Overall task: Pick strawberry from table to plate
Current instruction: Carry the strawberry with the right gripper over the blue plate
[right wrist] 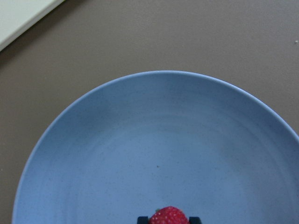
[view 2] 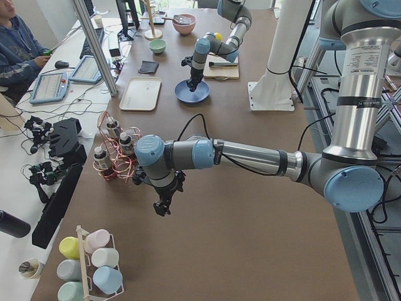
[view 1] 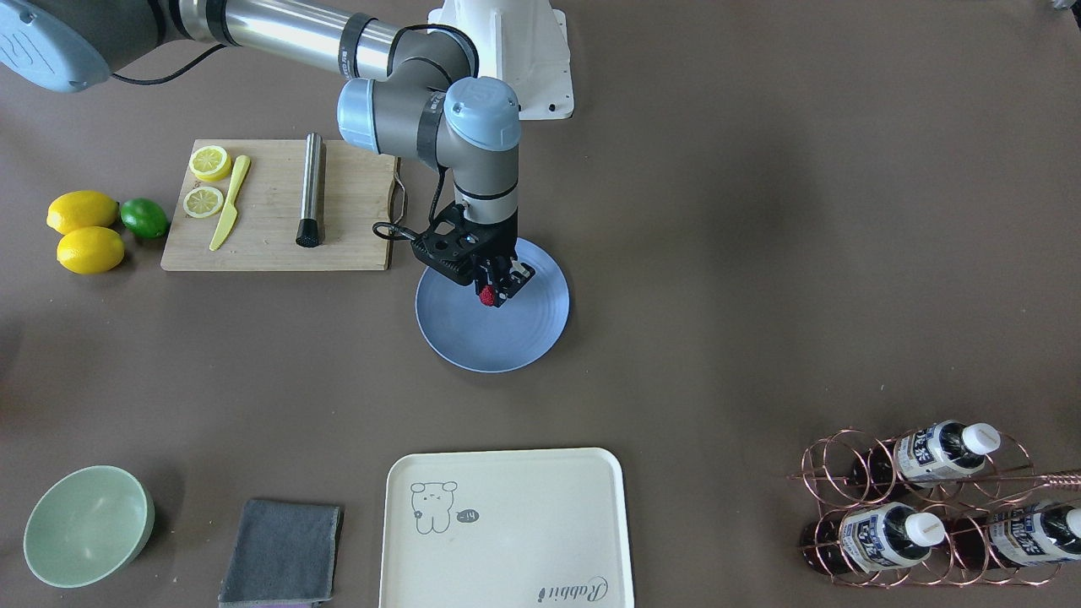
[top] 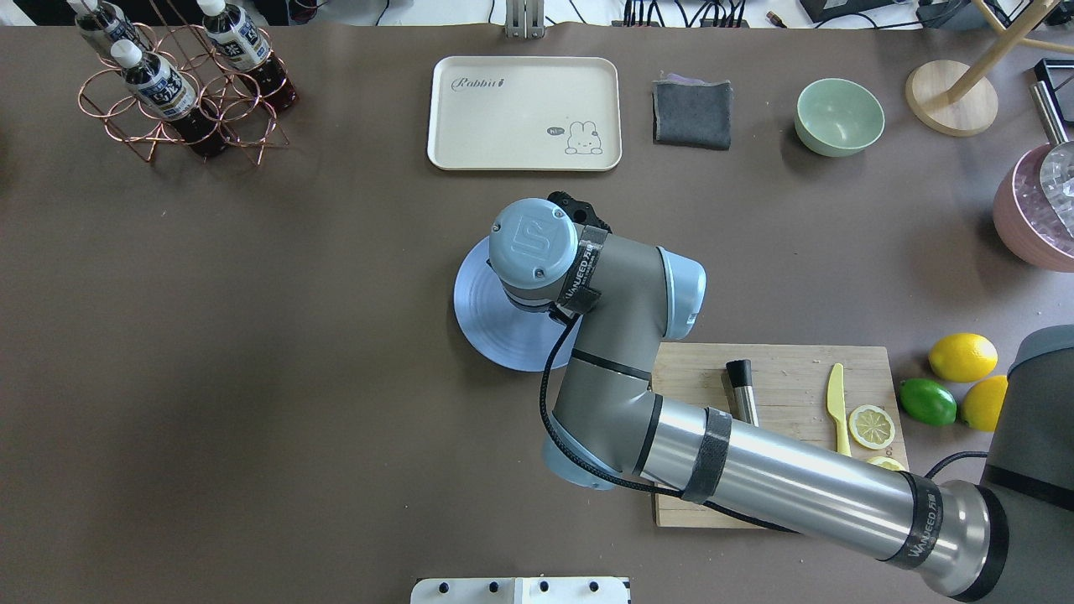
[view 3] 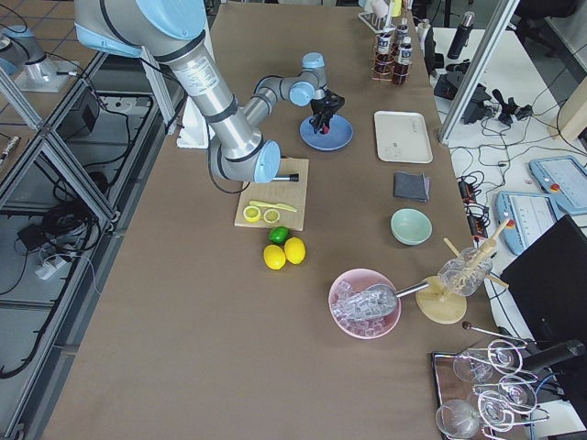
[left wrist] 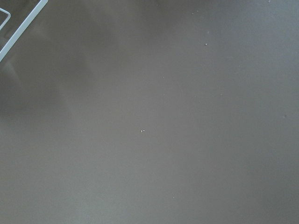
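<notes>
Here the right fingers (view 1: 502,293) pinch the strawberry (view 1: 487,295) over the plate (view 1: 507,342).

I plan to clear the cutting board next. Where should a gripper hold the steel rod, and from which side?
Grip the steel rod at mid-shaft, coming straight down from above, fingers across its width. It lies flat on the cutting board, long and round, with free board on both sides; an end grip would likely let it tip.
</notes>
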Available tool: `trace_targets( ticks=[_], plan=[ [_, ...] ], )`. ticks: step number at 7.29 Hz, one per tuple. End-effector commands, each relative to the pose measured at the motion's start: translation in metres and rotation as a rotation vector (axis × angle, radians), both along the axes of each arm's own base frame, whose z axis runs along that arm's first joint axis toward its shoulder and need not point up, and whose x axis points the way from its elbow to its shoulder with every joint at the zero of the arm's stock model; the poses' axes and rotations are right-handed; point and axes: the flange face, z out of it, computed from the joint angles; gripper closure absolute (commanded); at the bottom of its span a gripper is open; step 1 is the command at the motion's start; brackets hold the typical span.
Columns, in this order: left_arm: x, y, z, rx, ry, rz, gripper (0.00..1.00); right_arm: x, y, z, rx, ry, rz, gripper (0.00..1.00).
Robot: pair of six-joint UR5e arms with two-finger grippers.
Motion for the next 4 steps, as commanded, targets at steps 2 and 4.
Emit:
trace_targets(
  ticks=[2,4],
  plan=[
    [-0.0004,0.0002,0.0011,-0.002,0.000,-0.001,0.01,-0.0058,0.0061,0.0002,0.023,0.008,0.010,0.93],
    [-0.0004,0.0002,0.0011,-0.002,0.000,-0.001,0.01,-0.0084,0.0050,0.0057,0.024,0.026,0.015,0.46]
  ],
)
